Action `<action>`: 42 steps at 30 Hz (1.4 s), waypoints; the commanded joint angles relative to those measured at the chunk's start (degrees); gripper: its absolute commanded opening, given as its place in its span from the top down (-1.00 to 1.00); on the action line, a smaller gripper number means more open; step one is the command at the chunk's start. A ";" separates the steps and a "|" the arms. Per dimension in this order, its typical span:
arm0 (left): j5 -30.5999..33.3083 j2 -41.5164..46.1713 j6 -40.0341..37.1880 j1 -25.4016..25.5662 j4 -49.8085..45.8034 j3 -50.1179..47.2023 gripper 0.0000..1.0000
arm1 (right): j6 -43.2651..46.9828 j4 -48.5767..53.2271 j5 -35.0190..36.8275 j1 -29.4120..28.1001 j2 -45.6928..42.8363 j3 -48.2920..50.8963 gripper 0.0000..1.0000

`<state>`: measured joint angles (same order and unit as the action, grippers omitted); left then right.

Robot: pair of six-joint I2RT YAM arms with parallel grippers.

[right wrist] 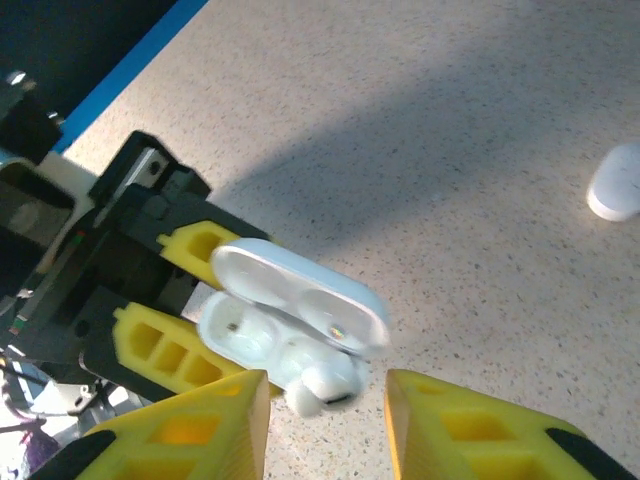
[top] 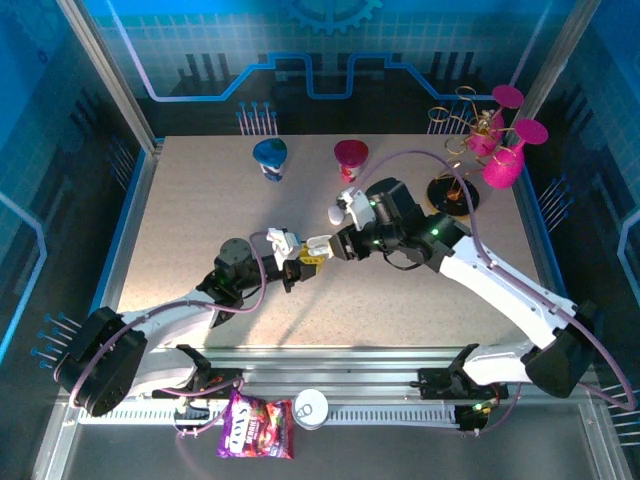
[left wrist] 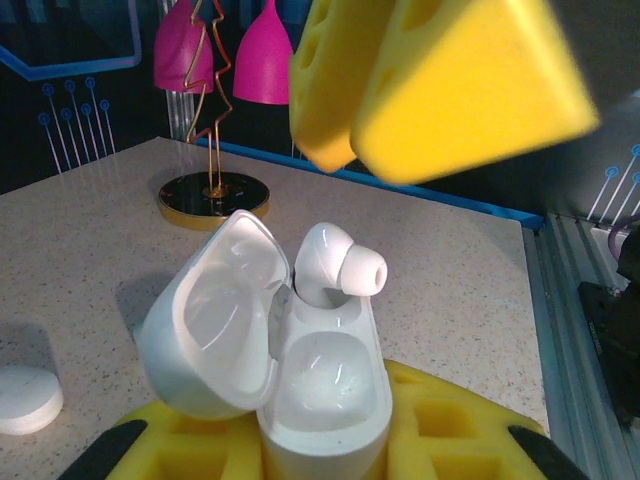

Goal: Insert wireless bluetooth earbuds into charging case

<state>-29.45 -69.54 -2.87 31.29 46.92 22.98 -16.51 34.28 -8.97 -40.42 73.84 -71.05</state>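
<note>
Top external: left arm [top: 180,315] and right arm [top: 490,275] meet mid-worktop [top: 190,220]. Bare surface lies open to the left and along the near edge. A blue cup [top: 270,158] and a red cup [top: 350,157] stand near the far edge, a stand [top: 455,190] at far right.

Left wrist: left fingers [left wrist: 450,420] are clamped on the case [left wrist: 325,400], its lid [left wrist: 215,330] swung open to the left. One earbud [left wrist: 335,265] stands stem-down in the far socket; the near socket shows a bare floor. Right fingers [left wrist: 450,80] hang just above, clear of the earbud. A second case [left wrist: 25,398], closed, lies well apart at left.

Right wrist: right fingers are parted wider than the earbud, which sits in their gap. The blue worktop edge [right wrist: 130,65] runs at upper left.
</note>
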 commanded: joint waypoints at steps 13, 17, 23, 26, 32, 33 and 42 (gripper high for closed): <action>-2.18 -0.34 1.47 -0.35 3.10 0.84 1.00 | -4.44 0.91 -6.52 3.69 1.98 1.98 0.44; -1.71 -0.51 1.64 -0.43 3.03 0.94 1.00 | -3.45 1.49 -6.53 2.35 2.19 1.52 0.44; -2.02 -1.52 1.95 -0.35 3.75 1.23 1.00 | -3.31 1.49 -6.51 1.24 2.92 1.44 0.42; -2.15 -1.74 2.07 -0.41 3.94 1.35 1.00 | -3.44 1.25 -6.51 0.69 3.45 1.19 0.40; -2.40 -0.89 2.17 -0.44 3.93 0.98 1.00 | -3.48 2.66 -2.33 0.70 2.16 1.36 0.27; -2.47 -0.79 2.25 -0.45 3.80 0.91 1.00 | -3.65 3.06 -1.21 0.99 1.86 1.43 0.27; -2.55 -0.23 2.34 -0.44 4.05 0.53 1.00 | -1.19 2.57 -2.41 1.22 -1.24 1.70 0.21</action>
<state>-30.33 -70.87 -1.39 31.07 48.47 22.98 -19.55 36.84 -9.65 -38.46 74.85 -68.62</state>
